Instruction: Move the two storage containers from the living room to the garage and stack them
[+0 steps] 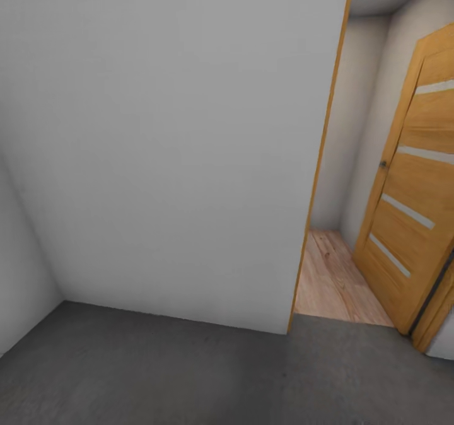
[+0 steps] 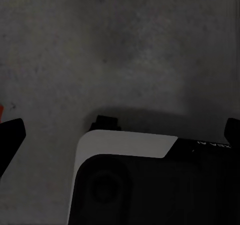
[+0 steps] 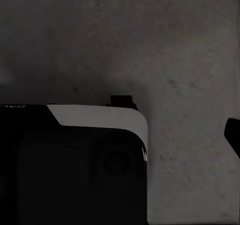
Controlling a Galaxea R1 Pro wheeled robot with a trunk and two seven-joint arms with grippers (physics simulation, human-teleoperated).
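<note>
Here, in the head view, we start at the left with a plain white-grey wall (image 1: pixel 170 141) that takes up most of the picture and meets the dark grey, mottled concrete floor (image 1: pixel 157 368) of the garage along its base. Moving right, a thin honey-wood door frame (image 1: pixel 321 154) edges that wall, and beyond it we see a strip of light wood-plank flooring (image 1: pixel 331 280). Furthest right stands the honey-wood door with four frosted strips (image 1: pixel 410 204), swung open, with a small dark handle on its left edge.

In the left wrist view we look down on the same grey concrete, with the robot's white-and-black base (image 2: pixel 125 145) below. A black fingertip of the left gripper (image 2: pixel 11 135) shows at one edge and another at the opposite edge, so its fingers are spread wide. A tiny red-orange sliver (image 2: pixel 1 110) touches the picture's edge; we cannot tell whether it is a storage container.

In the right wrist view, one dark fingertip of the right gripper (image 3: pixel 232 132) shows; we cannot tell how its fingers stand.
</note>
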